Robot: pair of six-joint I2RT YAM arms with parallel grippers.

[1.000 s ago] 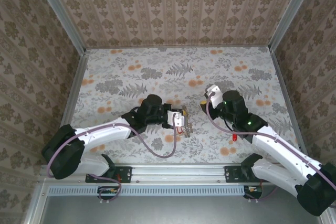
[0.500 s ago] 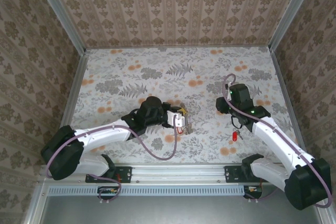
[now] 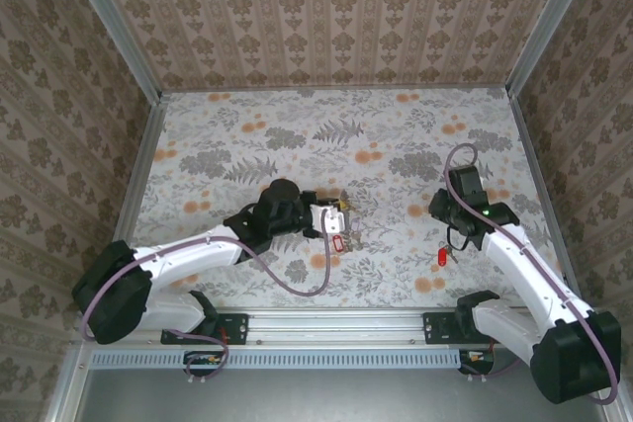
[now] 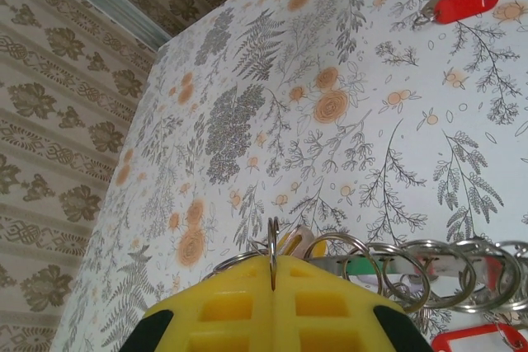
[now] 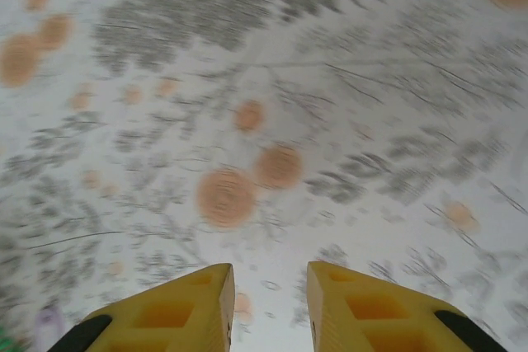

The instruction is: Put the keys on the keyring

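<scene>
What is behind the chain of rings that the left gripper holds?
Behind the keyring, pinched in the shut left gripper, a yellow key head, a green key head and a red key head partly show. Their metal blades are covered by the rings and yellow fingers.

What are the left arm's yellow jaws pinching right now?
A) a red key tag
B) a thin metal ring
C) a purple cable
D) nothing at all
B: in the left wrist view the left jaws are shut edge-on over a thin silvery loop of the keyring, while a red-tagged key lies loose on the table farther away.
</scene>
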